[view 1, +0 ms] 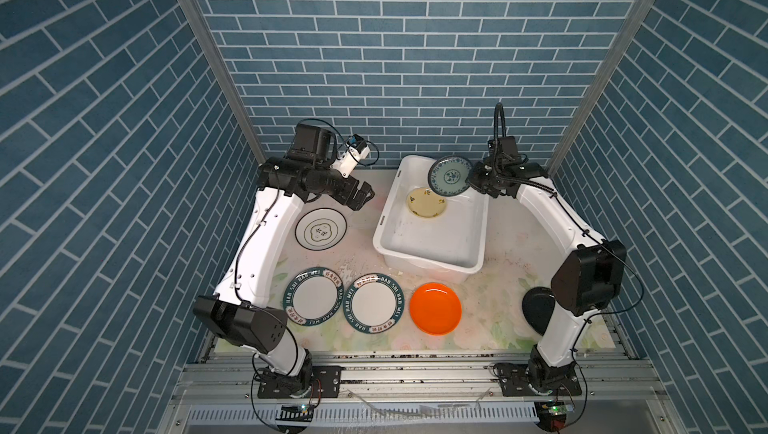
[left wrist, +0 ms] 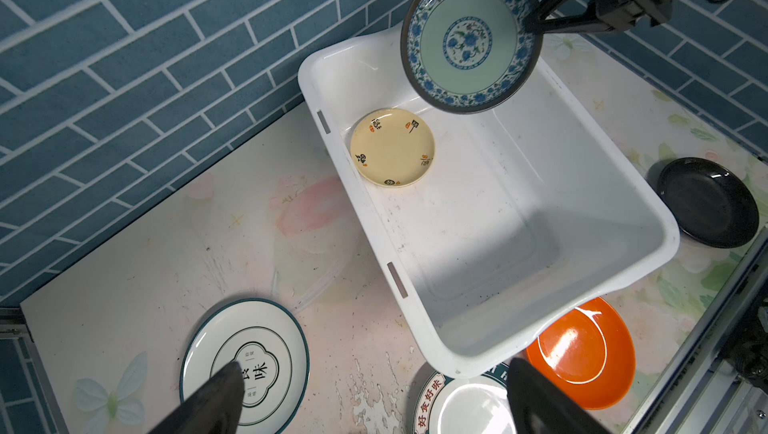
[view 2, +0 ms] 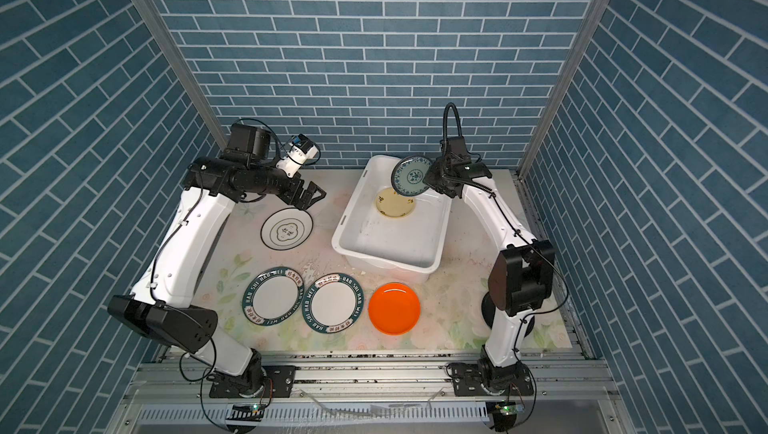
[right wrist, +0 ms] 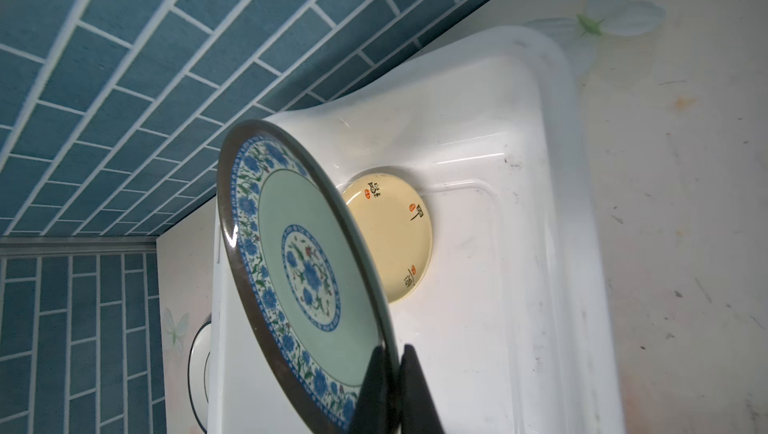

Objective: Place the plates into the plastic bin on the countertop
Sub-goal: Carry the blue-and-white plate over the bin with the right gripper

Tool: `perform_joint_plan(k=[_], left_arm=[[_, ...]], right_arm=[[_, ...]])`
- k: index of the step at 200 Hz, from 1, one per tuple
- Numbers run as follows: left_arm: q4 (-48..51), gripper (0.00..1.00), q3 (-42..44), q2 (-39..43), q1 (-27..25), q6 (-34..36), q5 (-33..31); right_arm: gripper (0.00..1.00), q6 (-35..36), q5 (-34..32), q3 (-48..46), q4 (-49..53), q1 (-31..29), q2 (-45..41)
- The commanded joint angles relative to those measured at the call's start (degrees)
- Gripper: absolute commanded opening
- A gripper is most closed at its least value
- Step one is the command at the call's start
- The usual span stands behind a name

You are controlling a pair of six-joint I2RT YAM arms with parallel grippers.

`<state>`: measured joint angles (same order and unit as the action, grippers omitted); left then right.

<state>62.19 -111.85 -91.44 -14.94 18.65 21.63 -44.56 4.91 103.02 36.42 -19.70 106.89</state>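
Observation:
My right gripper (view 1: 471, 178) is shut on the rim of the blue-green patterned plate (view 1: 450, 176), holding it tilted on edge above the far end of the white plastic bin (view 1: 436, 240). In the right wrist view the fingers (right wrist: 409, 369) pinch that plate (right wrist: 299, 261). A cream-yellow plate (view 1: 427, 202) lies flat inside the bin under it. My left gripper (view 1: 363, 195) hangs open and empty above the countertop (view 1: 507, 245), just beyond the white black-rimmed plate (view 1: 321, 229).
Two white plates with lettered green rims (view 1: 314, 295) (view 1: 375, 304) and an orange plate (view 1: 435, 308) lie in a row along the front. A black plate (view 1: 538, 311) sits at front right, partly hidden by my right arm. Blue tiled walls close in three sides.

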Motion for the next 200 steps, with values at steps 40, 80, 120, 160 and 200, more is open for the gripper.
perform_joint_plan(k=[40, 80, 120, 160, 200], left_arm=[[-0.4, 1.0, -0.2, 2.1, -0.4, -0.4, 1.0], [-0.4, 0.99, 0.4, 2.4, -0.4, -0.4, 1.0], [-0.5, 0.99, 0.2, 2.1, -0.4, -0.4, 1.1], [-0.4, 0.99, 0.3, 2.0, -0.3, -0.3, 1.0], [-0.3, 0.99, 0.5, 2.1, -0.4, 0.2, 0.4]], right_arm=[[0.0, -4.2, 2.3, 2.9, -6.0, -2.5, 7.1], [0.0, -5.8, 2.6, 2.9, -7.5, -2.8, 10.7], [0.0, -6.7, 2.2, 4.3, -8.3, -3.1, 14.4], [0.0, -7.3, 2.8, 5.1, -8.6, -3.2, 17.1], [0.0, -8.1, 4.3, 5.3, -9.5, -3.1, 18.4]])
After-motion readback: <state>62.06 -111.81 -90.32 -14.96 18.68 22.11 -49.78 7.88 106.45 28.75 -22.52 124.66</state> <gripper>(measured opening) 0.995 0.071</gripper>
